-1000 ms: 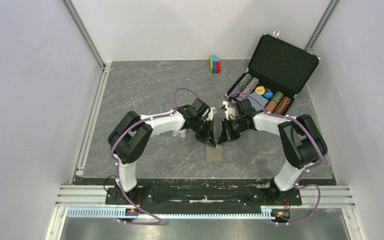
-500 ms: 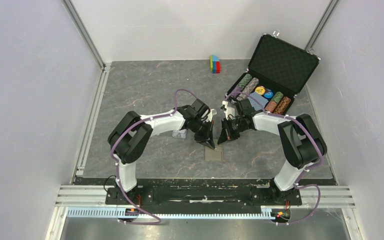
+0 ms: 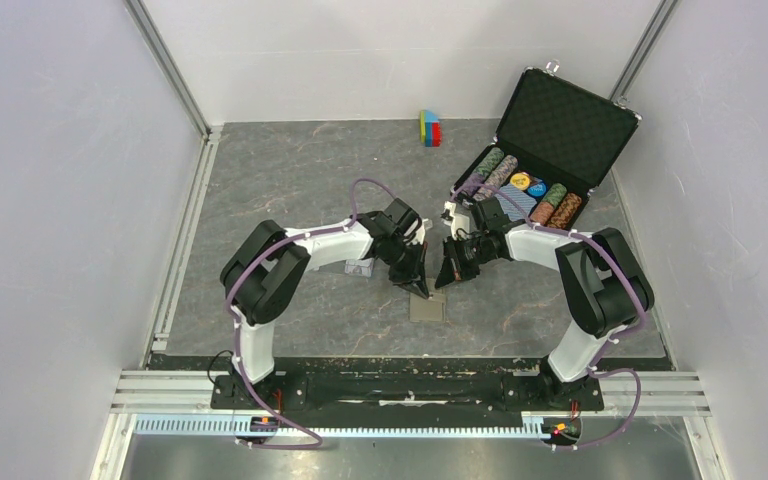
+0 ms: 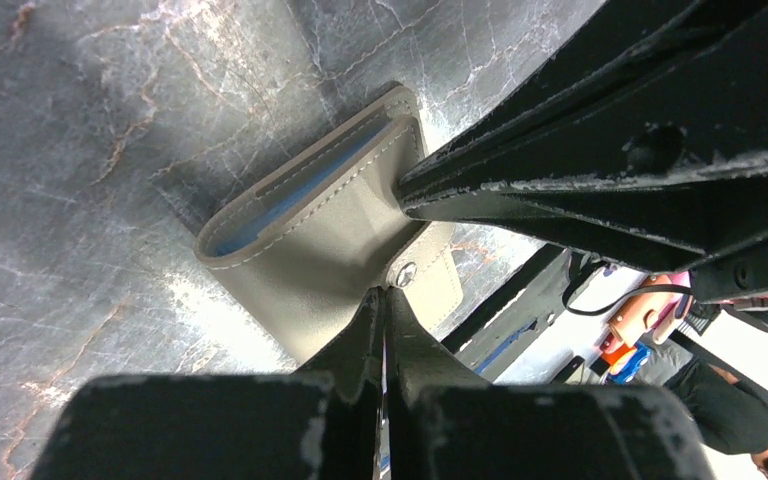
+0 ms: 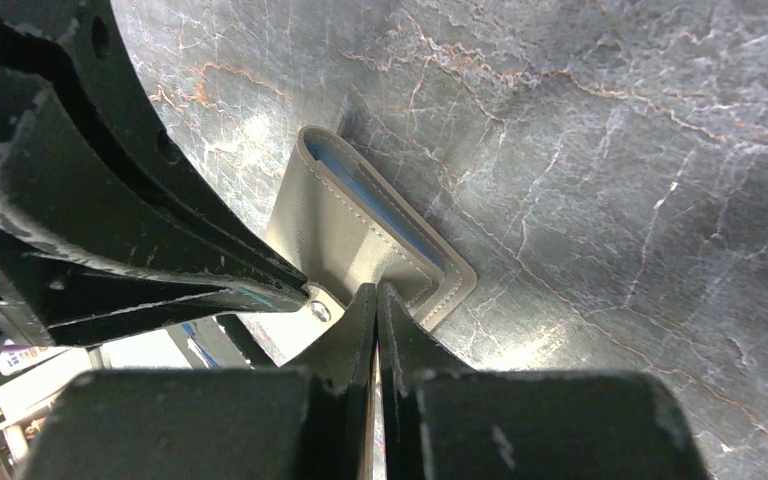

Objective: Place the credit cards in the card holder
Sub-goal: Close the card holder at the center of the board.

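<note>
holder (image 3: 428,306): taupe wallet lying on the table (image 3: 290,190), close to the near edge and about midway between the two arm bases.
holder mouth: in the left wrist view its pocket gapes a little and shows the blue lining (image 4: 290,195). The snap (image 4: 405,272) sits on the flap at the opposite end.
left gripper (image 3: 420,288): clenched, fingers pressed flat together. Its tip rests at the flap edge just beside the snap. A thin pale line runs between the fingers, and I cannot tell what it is.
right gripper (image 3: 444,280): clenched, tips together, pointed down at the holder's corner next to the pocket mouth and touching its stitched rim. I cannot tell whether anything is pinched.
grippers together: they lean in from either side, and their tips lie just beside each other over the holder's far end.
clear box (image 3: 359,267): on the table under the left forearm, left of the holder.
case (image 3: 565,125): black, with its lid raised, at the far right corner. Rows of chips (image 3: 490,165) and a blue deck (image 3: 520,203) lie inside it.
blocks (image 3: 430,128): a small coloured stack at the far edge, near its middle.
</note>
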Available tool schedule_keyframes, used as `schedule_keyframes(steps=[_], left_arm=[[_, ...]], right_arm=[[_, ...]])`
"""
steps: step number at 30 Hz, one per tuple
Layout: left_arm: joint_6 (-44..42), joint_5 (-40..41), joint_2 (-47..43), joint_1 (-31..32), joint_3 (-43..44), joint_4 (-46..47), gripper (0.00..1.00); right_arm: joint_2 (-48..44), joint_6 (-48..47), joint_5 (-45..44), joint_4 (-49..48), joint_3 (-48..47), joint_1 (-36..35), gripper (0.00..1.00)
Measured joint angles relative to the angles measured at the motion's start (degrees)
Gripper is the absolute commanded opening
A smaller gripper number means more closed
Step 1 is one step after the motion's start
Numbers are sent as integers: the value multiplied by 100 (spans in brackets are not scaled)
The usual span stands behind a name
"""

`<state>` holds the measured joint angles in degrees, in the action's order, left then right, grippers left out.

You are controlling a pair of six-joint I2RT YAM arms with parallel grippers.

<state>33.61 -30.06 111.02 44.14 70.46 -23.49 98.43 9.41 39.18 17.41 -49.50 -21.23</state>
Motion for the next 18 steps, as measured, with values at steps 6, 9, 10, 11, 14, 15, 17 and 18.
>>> schedule_keyframes(steps=[6, 9, 10, 11, 14, 15, 17, 18], left_arm=[[-2, 0, 114, 0, 83, -4, 2], [-7, 9, 114, 0, 83, -28, 2], [-7, 15, 114, 0, 83, -33, 2], [-7, 15, 114, 0, 83, -33, 2], [-9, 17, 114, 0, 83, -35, 2], [-9, 17, 114, 0, 83, -35, 2], [-9, 17, 114, 2, 83, -35, 2], [-9, 17, 114, 2, 83, -37, 2]], right_arm=[[-70, -26, 15, 24, 0, -7, 0], [-223, -57, -9, 48, 11, -4, 0], [-308, -66, -7, 46, 31, -4, 0], [-409, -72, -2, 44, 61, -4, 0], [-678, -109, 28, 61, 116, -4, 0], [-739, -114, 66, 61, 122, -4, 0], [-791, -127, 138, 61, 125, -4, 0], [-802, -140, 175, 61, 125, -4, 0]])
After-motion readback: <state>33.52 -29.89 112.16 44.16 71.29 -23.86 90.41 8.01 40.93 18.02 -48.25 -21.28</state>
